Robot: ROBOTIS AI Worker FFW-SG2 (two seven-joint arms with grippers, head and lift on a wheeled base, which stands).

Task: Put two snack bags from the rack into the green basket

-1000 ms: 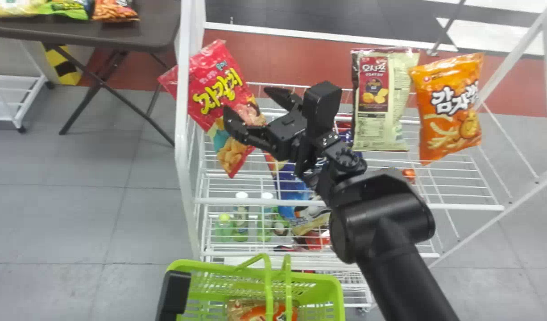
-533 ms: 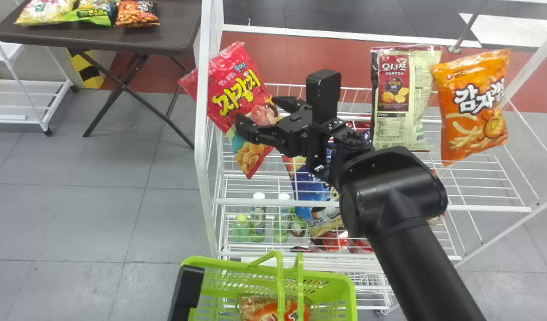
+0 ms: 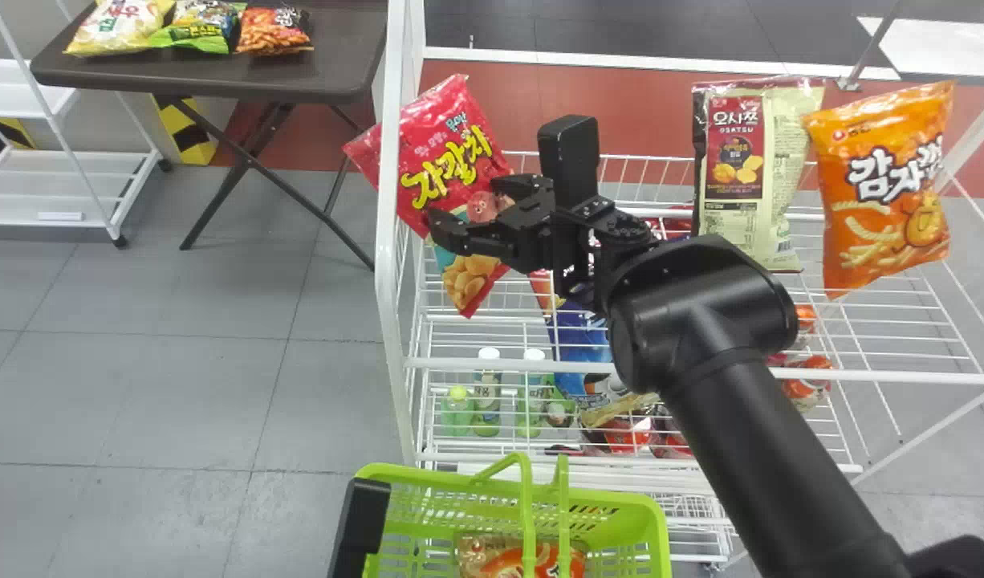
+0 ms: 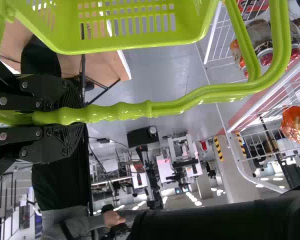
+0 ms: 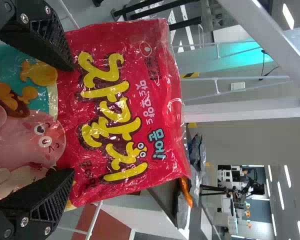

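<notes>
Right end effector (image 3: 463,201) open at red snack bag (image 3: 444,152), perhaps touching, left end effector (image 3: 362,522) gripping handle (image 4: 122,112) of green basket (image 3: 660,538)

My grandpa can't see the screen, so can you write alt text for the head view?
The robot's right gripper is open, close to a red snack bag on a white rack. A cream bag and an orange bag are farther right, and a green basket holding a packet is below.
</notes>
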